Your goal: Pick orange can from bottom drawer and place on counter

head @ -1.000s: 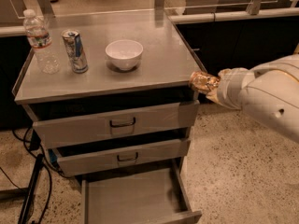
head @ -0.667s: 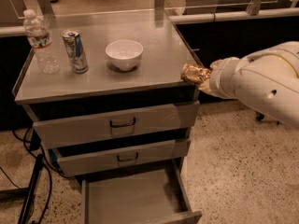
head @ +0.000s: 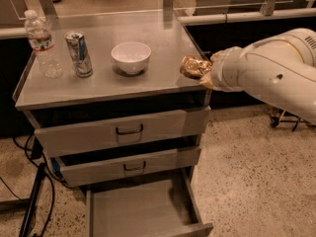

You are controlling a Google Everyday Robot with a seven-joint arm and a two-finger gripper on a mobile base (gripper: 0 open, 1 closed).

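Note:
The orange can [head: 194, 66] is small, shiny and gold-orange, and it sits in my gripper [head: 203, 69] at the end of the white arm coming in from the right. It is held just above the counter's [head: 98, 88] right front corner. The gripper is shut on the can. The bottom drawer [head: 138, 211] stands pulled open below the cabinet, and its grey floor holds nothing.
On the counter stand a clear water bottle [head: 43, 44], a slim blue-and-silver can [head: 79, 54] and a white bowl [head: 131, 57]. Two upper drawers with dark bar handles [head: 129, 131] are slightly ajar. Cables [head: 29, 196] lie on the floor at left.
The arm has moved left and a little up with the can, from beside the cabinet's right edge to over the counter's right front corner.

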